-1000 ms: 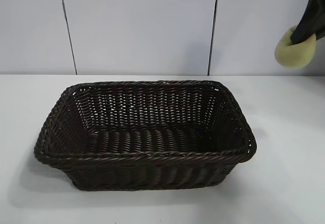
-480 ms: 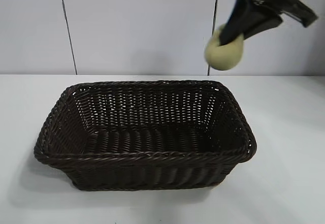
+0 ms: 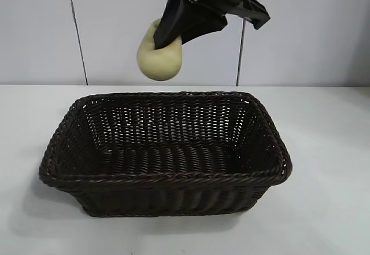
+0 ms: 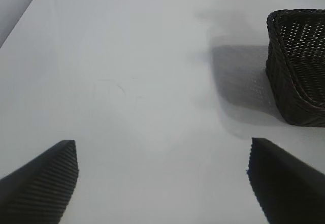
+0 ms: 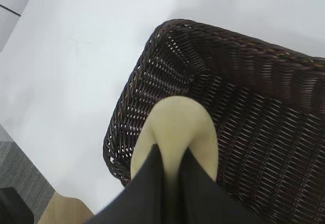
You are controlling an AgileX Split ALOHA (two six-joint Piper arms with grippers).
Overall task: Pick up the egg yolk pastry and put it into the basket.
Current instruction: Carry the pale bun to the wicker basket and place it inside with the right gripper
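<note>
Egg yolk pastry [image 3: 159, 58] pinched in right tool [image 3: 169, 40], airborne.
Pastry hangs at the tool's tip, squeezed between its narrow fingers. Basket [image 3: 58, 145] sits on the bench [image 3: 324, 209] below the tool, not touching the pastry. Left tool [image 4: 162, 183] parked beside the basket, fingers wide, holding nothing.
</note>
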